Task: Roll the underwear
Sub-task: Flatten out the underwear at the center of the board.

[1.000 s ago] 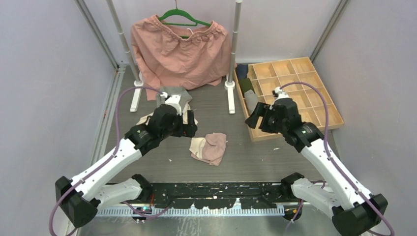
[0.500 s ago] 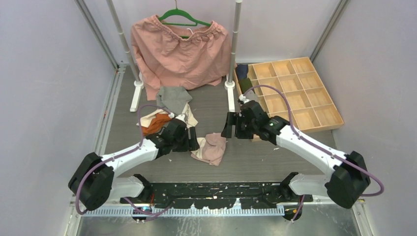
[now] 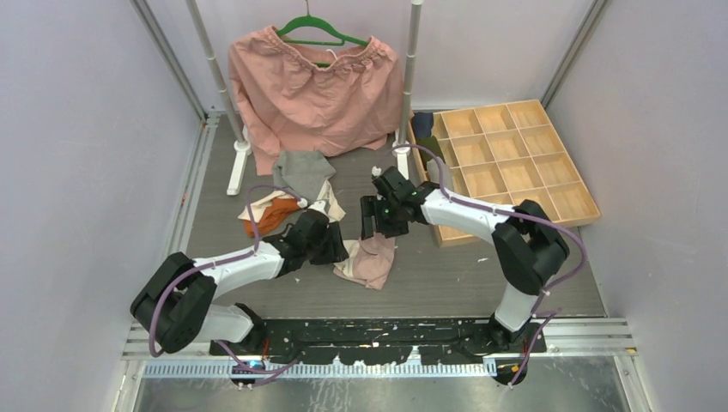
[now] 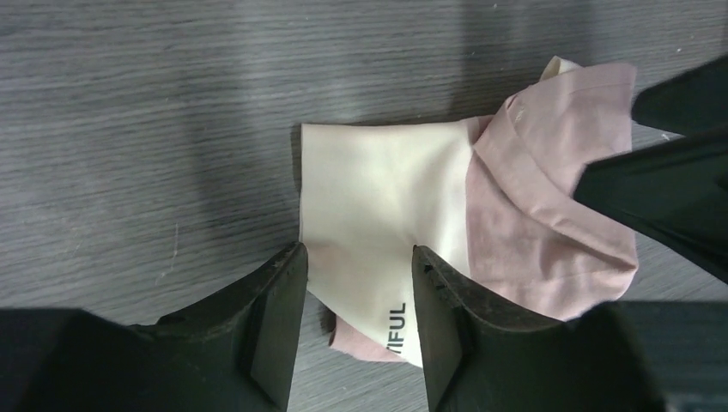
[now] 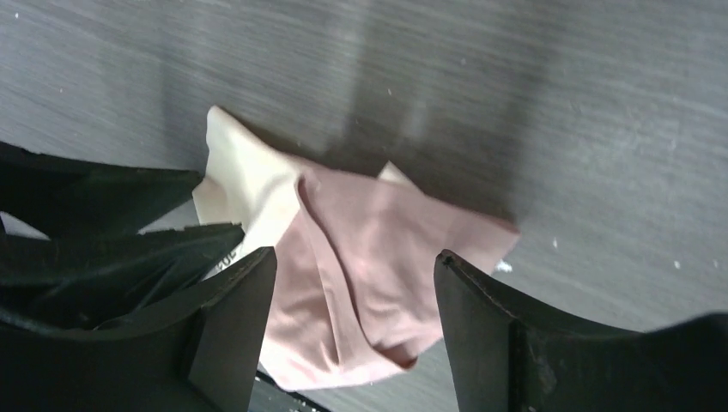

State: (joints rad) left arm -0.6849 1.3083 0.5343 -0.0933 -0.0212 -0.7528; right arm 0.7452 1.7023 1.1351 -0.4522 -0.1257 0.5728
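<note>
Grey wood-grain counter [image 3: 446, 275], pale walls all round. Mid-counter I see the crumpled dusty-pink and cream cloth underwear [image 3: 367, 257]. My left hand [image 4: 356, 257] has its black fingers apart, straddling the underwear's cream edge, where black printed letters [image 4: 397, 319] read "IFUL", the start hidden. My right hand [image 5: 354, 257] hovers over its pink side, fingers wide apart, gripping nothing. A grey cloth undergarment [image 3: 302, 172] and an orange cloth undergarment [image 3: 268, 216] lie behind-left of it.

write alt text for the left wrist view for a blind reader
Crumpled cream and dusty pink underwear lies on a grey wood-grain table, the left arm's black fingers parted astride its cream edge. The right arm's fingers show at the right, by its pink side.
</note>
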